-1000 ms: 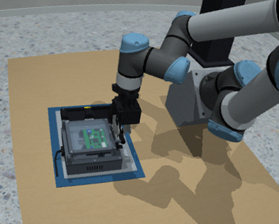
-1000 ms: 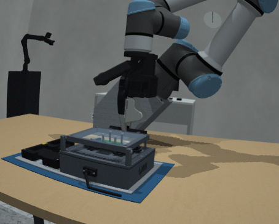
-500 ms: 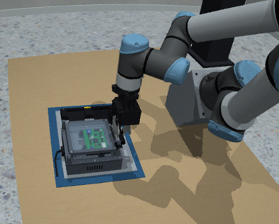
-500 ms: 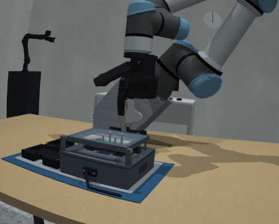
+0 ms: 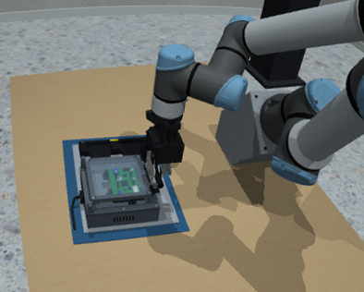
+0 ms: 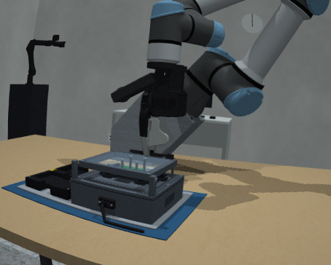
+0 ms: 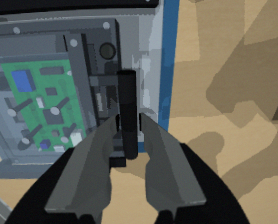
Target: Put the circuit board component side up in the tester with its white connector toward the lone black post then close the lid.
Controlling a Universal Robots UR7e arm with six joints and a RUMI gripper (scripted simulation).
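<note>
Circuit board [image 5: 125,182] [image 6: 135,168] [image 7: 50,107] in the tester [image 5: 122,218] [image 6: 109,199], green face up under the clear lid [image 5: 92,195] [image 6: 117,171] — lid lying over it. Gripper [image 5: 153,181] [image 6: 149,152] [image 7: 129,114] straddles the black bar [image 5: 157,187] [image 6: 164,156] [image 7: 129,100]; wrist view shows fingers slightly apart, one each side, seemingly with slim gaps. Board at 9 o'clock of the bar there. Exterior catches upright pins [image 6: 130,161] over the board and a bent lever [image 5: 73,210] [image 6: 103,212] on the tester's side — lever out of wrist view. From above, tray [image 5: 129,149] [image 6: 38,180] at the tester's 12 o'clock.
</note>
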